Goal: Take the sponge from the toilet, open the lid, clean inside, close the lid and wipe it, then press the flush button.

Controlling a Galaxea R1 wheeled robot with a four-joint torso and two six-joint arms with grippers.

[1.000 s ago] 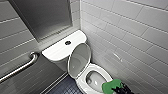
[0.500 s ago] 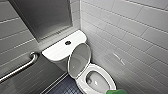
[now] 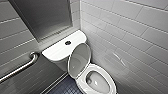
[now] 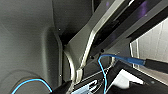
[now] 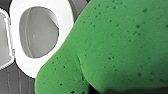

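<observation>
Head view. The toilet (image 3: 82, 82) stands in the corner between the tiled wall (image 3: 130, 37) on the right and the grab bar (image 3: 20, 67) on the left. Its long axis runs from the cistern (image 3: 58, 50) at the far left to the front of the bowl (image 3: 98, 82) at the near right. The lid (image 3: 79, 58) is already up. It stands nearly upright, hinged at the far end, with its inner face turned toward the bowl. The bowl opens upward and nothing covers it. The flush button (image 3: 67, 42) sits in the middle of the cistern top, behind the raised lid.

Left wrist view. I see the arm's own dark structure and a blue cable (image 4: 117, 57). I cannot tell the state of the left gripper from this.

Right wrist view. The sponge (image 5: 117, 45) sits close against the camera with its broad pitted face toward it. Nothing supports it from below, so I judge the right gripper (image 5: 125, 91) is clamped on it, though the sponge hides the fingers. I cannot tell the sponge's long axis, because its outline runs off the view. The seat ring (image 5: 67, 22) and the open bowl lie below and beyond it, well apart. The sponge is on the front-rim side of the bowl, opposite the hinge, and partly overlaps the seat ring rather than the opening.

Judgement: the right arm is the nearer one. The sponge has to travel along the bowl's long axis toward the hinge and then down into the opening.
</observation>
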